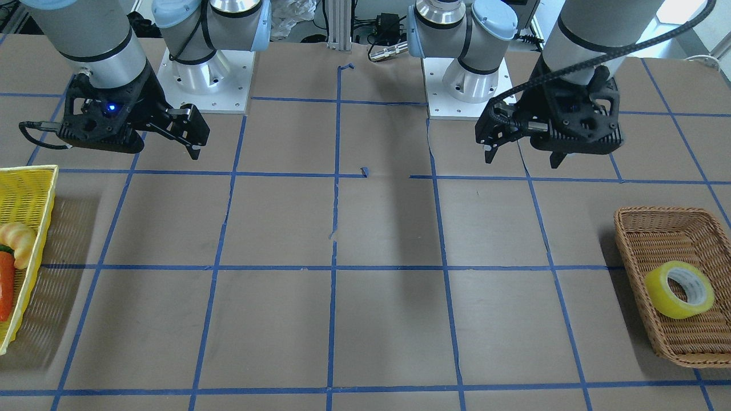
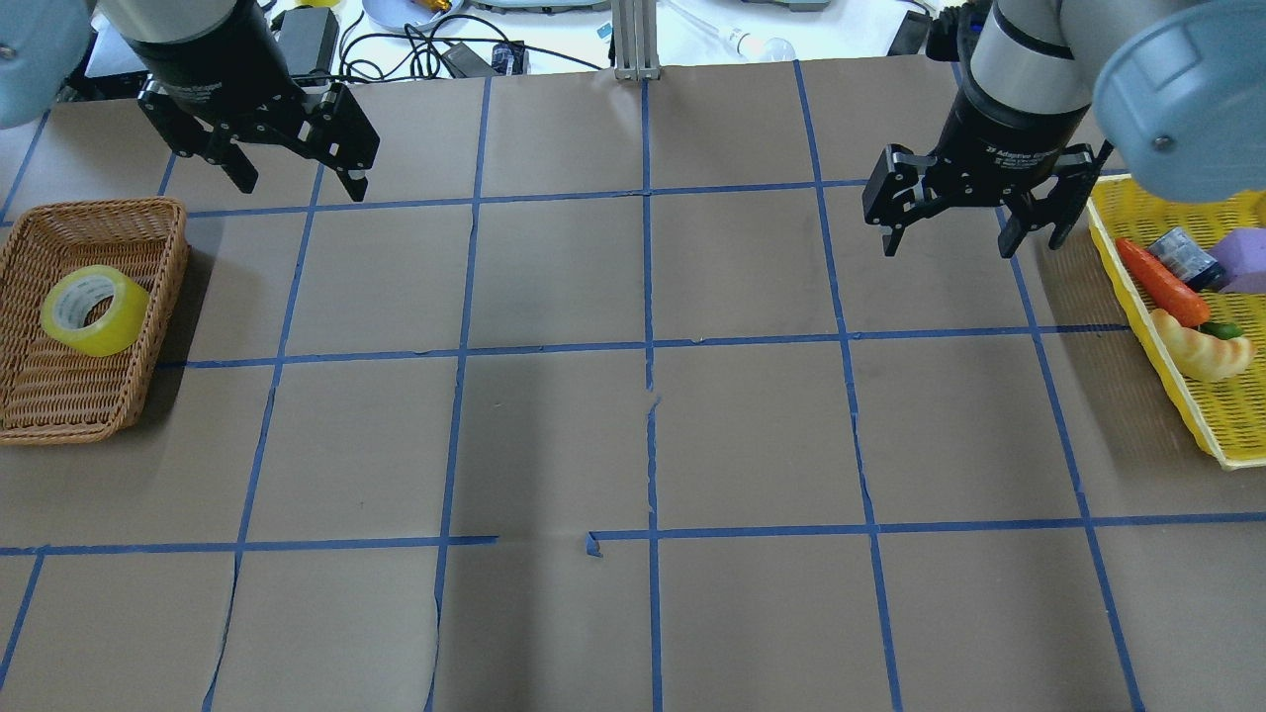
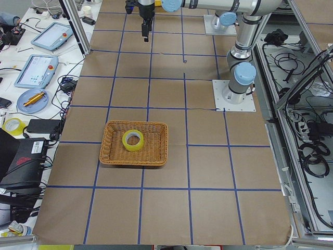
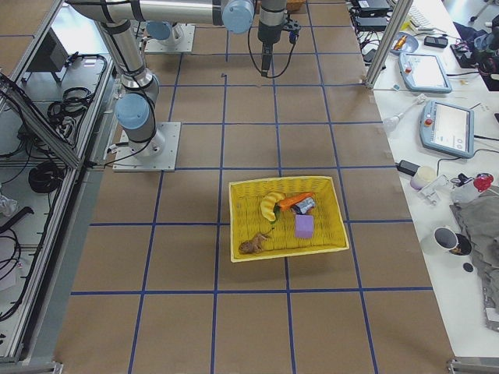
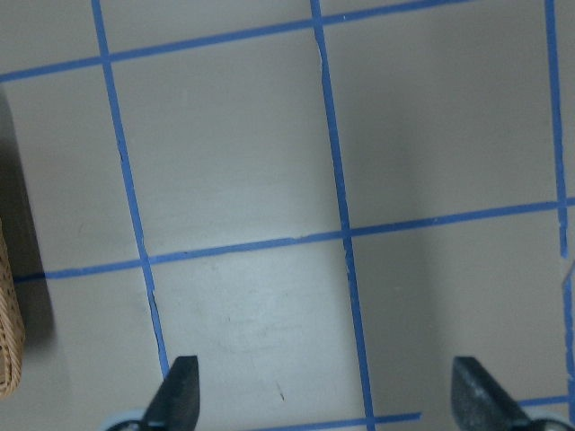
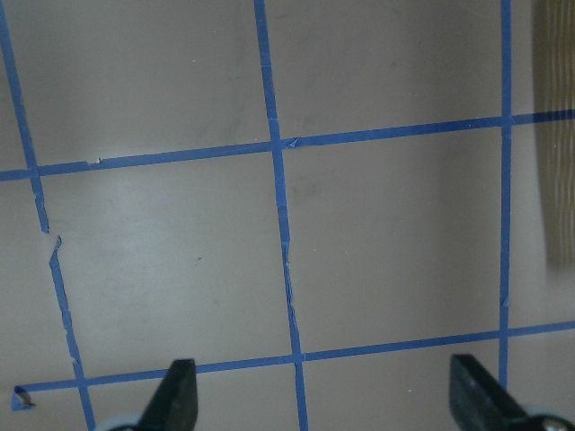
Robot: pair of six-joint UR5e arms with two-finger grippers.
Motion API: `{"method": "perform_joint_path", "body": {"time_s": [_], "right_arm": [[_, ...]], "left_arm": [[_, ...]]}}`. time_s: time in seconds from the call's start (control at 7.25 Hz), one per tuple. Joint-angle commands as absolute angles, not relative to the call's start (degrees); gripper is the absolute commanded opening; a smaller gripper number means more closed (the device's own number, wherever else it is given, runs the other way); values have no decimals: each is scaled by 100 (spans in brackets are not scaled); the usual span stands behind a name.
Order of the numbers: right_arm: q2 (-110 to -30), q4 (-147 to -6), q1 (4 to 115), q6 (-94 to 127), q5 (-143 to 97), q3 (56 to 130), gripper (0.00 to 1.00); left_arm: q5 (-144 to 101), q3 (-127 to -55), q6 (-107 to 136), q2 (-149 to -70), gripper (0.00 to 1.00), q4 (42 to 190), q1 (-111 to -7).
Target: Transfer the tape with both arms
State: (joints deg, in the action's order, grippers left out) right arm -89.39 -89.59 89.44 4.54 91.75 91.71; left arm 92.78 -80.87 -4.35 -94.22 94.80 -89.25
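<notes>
The yellow tape roll (image 2: 94, 310) lies in a brown wicker basket (image 2: 99, 206) at the table's left end. It also shows in the front view (image 1: 679, 289) and the left side view (image 3: 133, 140). My left gripper (image 2: 300, 186) hangs open and empty above the table, beyond and to the right of that basket, apart from it (image 1: 522, 161). Its wrist view (image 5: 328, 386) shows only bare table and the basket's edge. My right gripper (image 2: 949, 247) hangs open and empty near the yellow basket (image 2: 1236, 415). Its wrist view (image 6: 328, 386) shows bare table.
The yellow mesh basket (image 1: 34, 171) at the right end holds toy foods: a carrot (image 2: 1162, 282), a croissant (image 2: 1202, 346) and a purple block (image 2: 1241, 252). Blue tape grid lines cross the brown table. Cables and devices lie beyond the far edge.
</notes>
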Motion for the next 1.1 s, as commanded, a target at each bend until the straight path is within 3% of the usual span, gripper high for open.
{"method": "perform_joint_path", "body": {"time_s": [0.0,0.97], "right_arm": [[-8930,-9000,8956,160,8993,9167,100],[-8903,-9035,8930,141,9079,9272,100]], "left_arm": [[9325,-8121,97,-9291,100,9632,-8956],[9264,-8227,88,-9229,100,9466,-9009]]}}
